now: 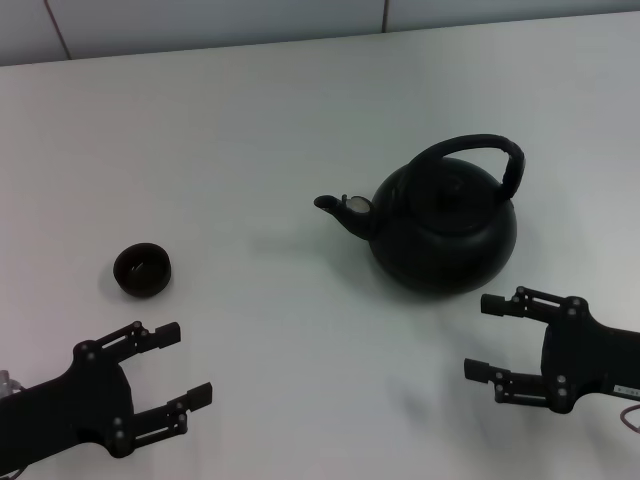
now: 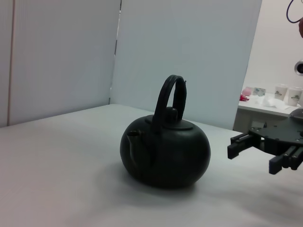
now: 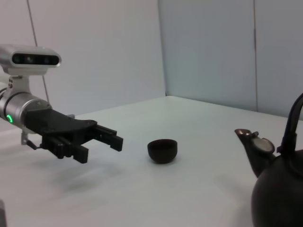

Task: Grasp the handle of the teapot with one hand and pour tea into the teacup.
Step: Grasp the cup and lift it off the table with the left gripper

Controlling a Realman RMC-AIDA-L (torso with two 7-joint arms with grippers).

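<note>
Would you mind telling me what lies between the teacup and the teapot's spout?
Nothing: in the head view only bare white table separates the teacup from the spout of the teapot. The right wrist view shows the same empty stretch.

The teapot [image 2: 165, 158] sits upright on the white table [image 2: 57, 189], handle [image 2: 168, 97] arched over its lid, spout [image 2: 134, 142] facing the teacup's side — and the right gripper [image 2: 262, 153] hovers beside it, fingers spread apart, not touching.

The head camera looks down on the worktop [image 1: 300, 120]. Both wrist cameras look low across it and share the teapot [image 2: 165, 156].
</note>
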